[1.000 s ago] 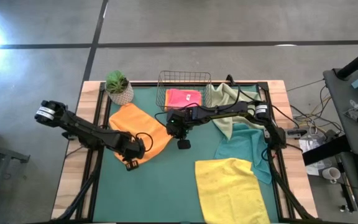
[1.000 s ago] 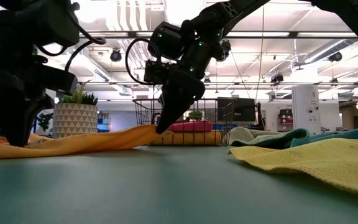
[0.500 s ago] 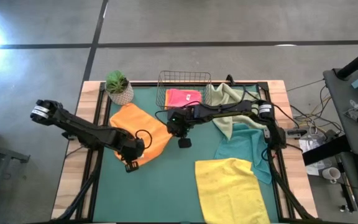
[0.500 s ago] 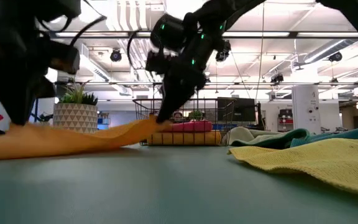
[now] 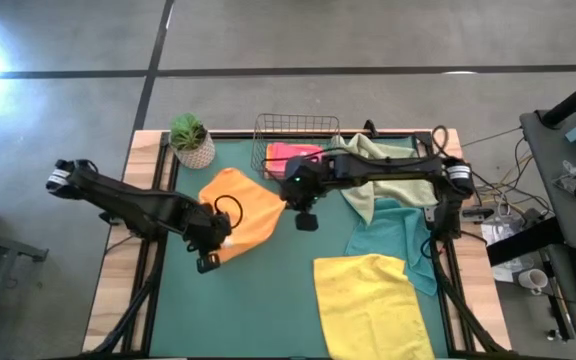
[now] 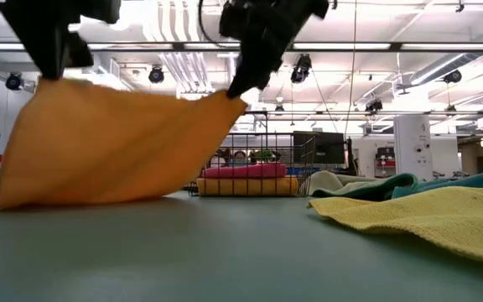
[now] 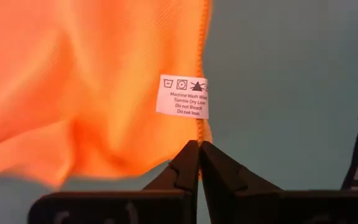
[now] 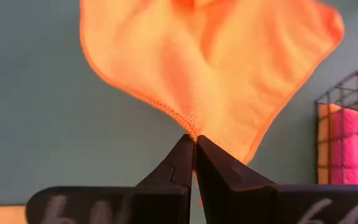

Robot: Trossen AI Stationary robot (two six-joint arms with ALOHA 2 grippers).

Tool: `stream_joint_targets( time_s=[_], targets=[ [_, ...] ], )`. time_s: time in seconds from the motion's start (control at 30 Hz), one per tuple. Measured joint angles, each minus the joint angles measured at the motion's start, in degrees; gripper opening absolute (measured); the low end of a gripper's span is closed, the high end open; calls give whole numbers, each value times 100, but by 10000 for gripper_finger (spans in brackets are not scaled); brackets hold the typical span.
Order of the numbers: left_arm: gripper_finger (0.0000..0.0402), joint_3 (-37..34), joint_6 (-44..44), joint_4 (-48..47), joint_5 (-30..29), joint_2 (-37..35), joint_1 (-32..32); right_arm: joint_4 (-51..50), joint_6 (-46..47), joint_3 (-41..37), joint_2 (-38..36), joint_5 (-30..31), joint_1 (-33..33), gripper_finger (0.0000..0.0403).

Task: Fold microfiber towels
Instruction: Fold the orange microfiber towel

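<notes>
Left wrist view: the left tool is closed on the hem of an orange towel, just below its white care label. Right wrist view: the right tool is likewise pinched shut on a stitched corner of the same towel. Low view: both tools hold the towel raised above the green surface, its upper edge stretched between them and its lower edge touching the surface. High view: the left tool and right tool flank the orange towel near the surface's middle. Behind it stands a wire basket holding a pink towel; a potted plant stands at the far left corner. Sage green, teal and yellow towels lie on the right.
</notes>
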Motion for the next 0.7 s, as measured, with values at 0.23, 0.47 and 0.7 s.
stream_joint_targets(
  time_s=[0.23,0.47,0.7],
  targets=[
    [0,1105,515,-1241,-1016,54,0,-224,647,0,-621,143,195,8],
    [0,1869,1090,-1572,-1999,59,2,-173,1038,0,-1064,931,377,8],
    [0,2151,1364,-1598,-2457,68,2,-26,1132,0,-1366,1752,576,8]
  ],
)
